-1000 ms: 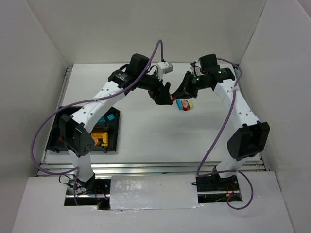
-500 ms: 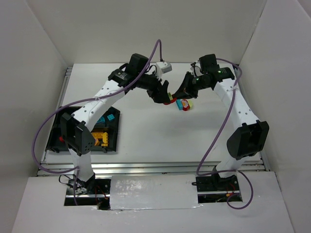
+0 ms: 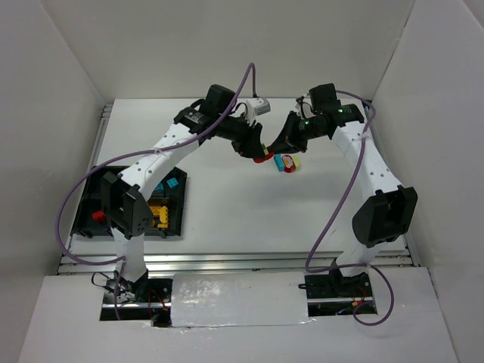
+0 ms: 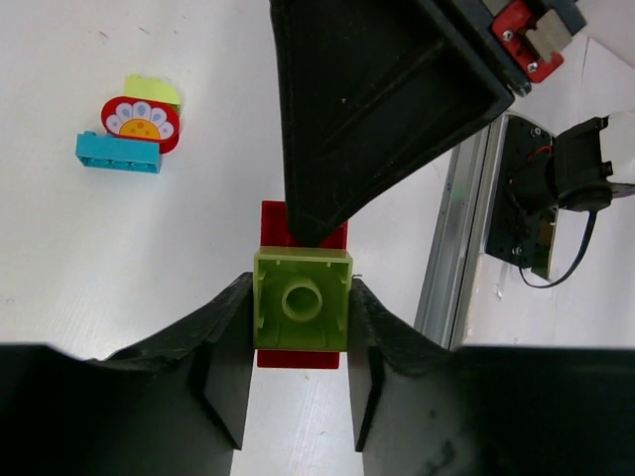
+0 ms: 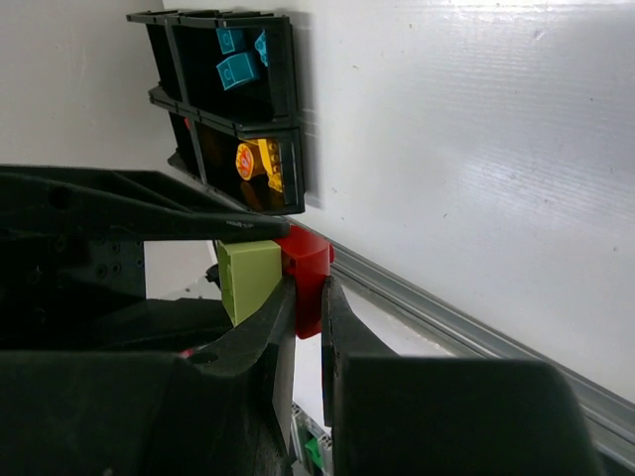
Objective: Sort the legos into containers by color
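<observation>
A lime green lego (image 4: 301, 299) is joined to a red lego (image 4: 298, 358), and both hang above the table. My left gripper (image 4: 301, 297) is closing on the green one. My right gripper (image 5: 308, 293) is shut on the red lego (image 5: 306, 260), with the green lego (image 5: 248, 280) sticking out to its left. In the top view both grippers meet over mid-table, left gripper (image 3: 255, 149) facing right gripper (image 3: 274, 147). A small cluster of legos (image 3: 286, 162) lies just beside them: a cyan brick (image 4: 117, 154), a red flower-printed piece (image 4: 141, 119) and a lime piece (image 4: 154, 89). The containers (image 3: 83, 227) sit at the far left.
The black tray holds cyan bricks (image 3: 172, 184), yellow-orange bricks (image 3: 157, 215) and a red piece (image 3: 98, 217) in separate compartments. An aluminium rail (image 3: 242, 261) runs along the table's near edge. White walls enclose the table on three sides.
My left gripper has moved slightly right and is closing on the green lego. The right gripper has stayed put, holding the red one.
</observation>
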Available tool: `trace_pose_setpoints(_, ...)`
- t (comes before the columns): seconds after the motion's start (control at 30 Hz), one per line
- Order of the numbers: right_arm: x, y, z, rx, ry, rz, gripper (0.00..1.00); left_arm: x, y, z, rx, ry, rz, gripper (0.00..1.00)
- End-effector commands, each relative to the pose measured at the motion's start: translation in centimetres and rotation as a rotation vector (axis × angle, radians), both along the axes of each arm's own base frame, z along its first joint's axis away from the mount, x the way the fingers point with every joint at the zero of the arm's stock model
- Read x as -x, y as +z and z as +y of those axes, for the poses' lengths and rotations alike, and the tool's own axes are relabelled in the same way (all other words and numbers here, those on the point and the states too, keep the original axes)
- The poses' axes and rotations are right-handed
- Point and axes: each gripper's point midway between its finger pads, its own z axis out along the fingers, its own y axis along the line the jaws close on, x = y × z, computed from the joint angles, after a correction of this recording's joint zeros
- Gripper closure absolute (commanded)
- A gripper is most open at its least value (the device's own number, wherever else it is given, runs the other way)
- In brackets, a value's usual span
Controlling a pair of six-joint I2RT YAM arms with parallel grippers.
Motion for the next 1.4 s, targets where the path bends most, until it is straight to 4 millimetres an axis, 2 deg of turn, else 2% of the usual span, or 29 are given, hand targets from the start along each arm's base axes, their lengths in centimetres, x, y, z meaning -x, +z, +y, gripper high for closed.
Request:
trace_pose_setpoints(0.0,-0.5,2.4,1.1,-0.055,0.033,-0.062,1.00,-0.1,1.7,-0.6,0.045,-0.026,-0.034,0.55)
trace_pose_setpoints(0.03,-0.6,2.3,1.1,-0.054,0.034,-0.063,1.00,-0.2,1.7,-0.6,0.044,-0.026,-0.038,0.64)
trace_pose_setpoints(0.07,-0.7,2.5,1.1,-0.053,0.035,-0.069,1.00,-0.1,1.9,-0.6,0.046,-0.022,-0.042,0.82)
trace_pose_setpoints(0.17,-0.5,2.4,1.2,-0.059,0.047,-0.072,1.00,-0.5,2.2,-0.6,0.045,-0.006,-0.047,1.00)
trace_pose_setpoints(0.2,-0.4,2.4,1.3,-0.073,0.057,-0.067,0.99,-0.5,2.4,-0.6,0.048,-0.002,-0.052,1.00)
trace_pose_setpoints(0.27,-0.3,2.6,1.7,-0.097,0.076,-0.081,0.91,-0.7,2.7,-0.6,0.052,0.002,-0.058,1.00)
trace_pose_setpoints(0.3,0.1,3.2,2.2,-0.140,0.110,-0.085,0.82,-0.7,2.7,-0.6,0.054,0.003,-0.058,1.00)
trace_pose_setpoints(0.33,0.1,3.4,2.3,-0.167,0.119,-0.104,0.47,-0.7,2.9,-0.7,0.061,0.000,-0.061,1.00)
trace_pose_setpoints(0.37,0.2,3.6,2.6,-0.189,0.130,-0.114,0.29,-0.7,3.0,-0.7,0.066,-0.002,-0.058,1.00)
trace_pose_setpoints(0.4,0.3,3.9,2.4,-0.216,0.137,-0.123,0.16,-0.7,3.1,-0.7,0.072,-0.004,-0.057,1.00)
trace_pose_setpoints(0.43,0.4,3.2,2.3,-0.223,0.125,-0.107,0.01,-0.5,3.3,-0.7,0.084,-0.013,-0.045,1.00)
trace_pose_setpoints(0.47,0.1,4.0,2.0,-0.232,0.115,-0.161,0.00,-0.6,3.5,-0.6,0.093,-0.015,-0.047,1.00)
trace_pose_setpoints(0.53,-0.6,3.7,0.3,-0.230,0.068,-0.186,0.00,-0.5,3.8,-0.5,0.106,-0.024,-0.048,1.00)
trace_pose_setpoints(0.57,-0.7,4.5,-0.1,-0.244,0.076,-0.233,0.00,-0.7,3.7,-0.3,0.107,0.001,-0.015,1.00)
trace_pose_setpoints(0.6,-0.3,4.3,0.0,-0.261,0.093,-0.230,0.00,-0.7,3.8,-0.1,0.111,0.005,-0.018,1.00)
trace_pose_setpoints(0.63,-0.5,4.5,-0.8,-0.271,0.104,-0.263,0.00,-0.7,4.0,0.0,0.114,0.010,-0.012,1.00)
trace_pose_setpoints(0.7,0.1,4.6,-0.7,-0.284,0.129,-0.292,0.00,-0.8,4.4,0.2,0.136,0.017,-0.002,1.00)
trace_pose_setpoints(0.73,0.5,5.6,-0.4,-0.320,0.155,-0.333,0.00,-0.9,4.6,0.4,0.142,0.022,0.000,1.00)
trace_pose_setpoints(0.8,1.3,5.0,-0.3,-0.343,0.170,-0.332,0.00,-1.0,5.0,0.5,0.146,0.042,0.010,1.00)
trace_pose_setpoints(0.87,1.9,5.8,-0.2,-0.353,0.199,-0.387,0.00,-1.3,5.2,0.5,0.151,0.072,0.049,1.00)
trace_pose_setpoints(0.97,2.3,6.2,-0.1,-0.362,0.212,-0.426,0.00,-0.9,6.2,-0.1,0.200,0.094,0.131,1.00)
trace_pose_setpoints(1.1,2.4,6.3,-0.1,-0.392,0.193,-0.455,0.00,0.4,9.1,-0.7,0.294,0.102,0.201,1.00)
trace_pose_setpoints(1.13,2.3,7.5,0.1,-0.421,0.188,-0.496,0.00,1.0,10.4,-0.5,0.324,0.097,0.199,1.00)
trace_pose_setpoints(1.2,2.7,7.5,0.3,-0.482,0.163,-0.459,0.00,1.6,12.5,-0.7,0.403,0.085,0.221,1.00)
trace_pose_setpoints(1.23,2.7,9.0,0.4,-0.507,0.183,-0.554,0.00,2.3,12.2,-0.9,0.419,0.052,0.264,1.00)
trace_pose_setpoints(1.27,3.0,8.8,0.4,-0.527,0.182,-0.553,0.01,2.3,13.5,-1.1,0.472,0.031,0.261,1.00)
trace_pose_setpoints(1.3,3.4,9.3,0.6,-0.562,0.186,-0.537,0.01,2.5,13.5,-1.3,0.483,0.010,0.269,1.00)
trace_pose_setpoints(1.33,3.7,10.5,0.6,-0.579,0.211,-0.618,0.02,2.5,13.2,-1.3,0.483,0.003,0.281,1.00)
trace_pose_setpoints(1.37,3.9,10.7,0.7,-0.591,0.218,-0.632,0.03,2.4,12.9,-1.2,0.476,0.004,0.292,1.00)
